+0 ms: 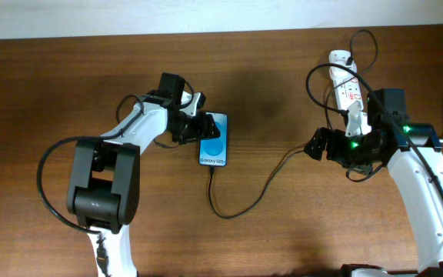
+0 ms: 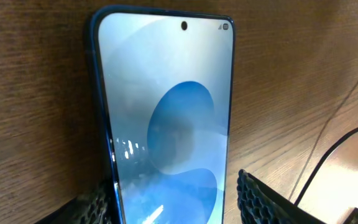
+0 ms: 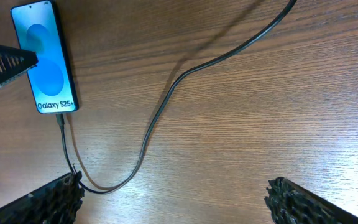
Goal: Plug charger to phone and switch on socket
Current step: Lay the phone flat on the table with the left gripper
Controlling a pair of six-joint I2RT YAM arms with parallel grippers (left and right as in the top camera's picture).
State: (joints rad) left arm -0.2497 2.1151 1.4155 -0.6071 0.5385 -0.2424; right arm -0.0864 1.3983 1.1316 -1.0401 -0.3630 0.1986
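the wooden table [image 1: 283,69] is holding everything. the socket [image 1: 348,88] is lying at the far right, by the right arm. the phone [image 1: 213,141] is lying flat mid-left, screen glowing blue. the charger [image 3: 146,138] is looping from its bottom edge off to the right, looking plugged in, though i can't swear to it. the left gripper [image 1: 200,127] is straddling the phone, partly spread and not squeezing it. the right gripper [image 3: 174,186] is hanging wide apart, holding nothing.

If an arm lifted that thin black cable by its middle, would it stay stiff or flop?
Probably flop: the cable lies in loose bends across the table, so it holds no shape. It looks thin, so likely light. Its tip seems to sit in the phone, so a pull might drag the phone along.
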